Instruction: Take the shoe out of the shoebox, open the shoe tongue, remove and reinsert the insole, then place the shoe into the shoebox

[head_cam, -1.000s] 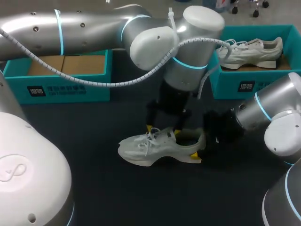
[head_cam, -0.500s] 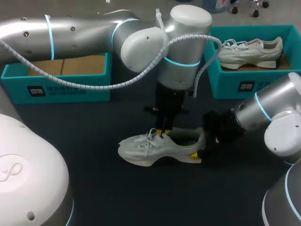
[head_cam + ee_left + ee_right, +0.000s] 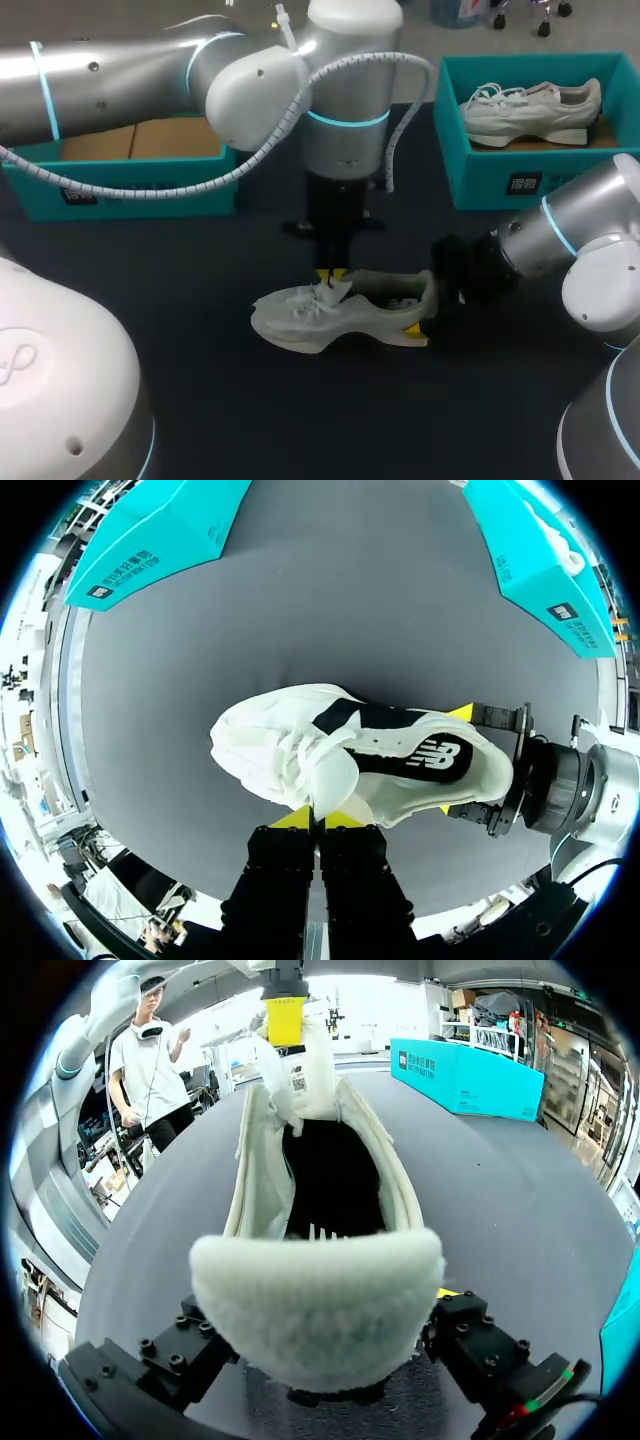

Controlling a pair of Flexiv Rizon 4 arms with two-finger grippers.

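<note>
White shoe [image 3: 320, 318] on open dark table [image 3: 250, 410], shoeboxes [image 3: 520, 185] along far edge

On table [image 3: 260, 420], shoe [image 3: 330, 312] w/ L box [image 3: 130, 192], R box [image 3: 520, 182] behind.

My head view looks down from above and behind on the whole surface [image 3: 300, 420]. Left wrist view faces straight down, close over the shoe [image 3: 300, 740]. Right wrist view sits low at its heel, looking along it. All 3 share the shoe.
</note>
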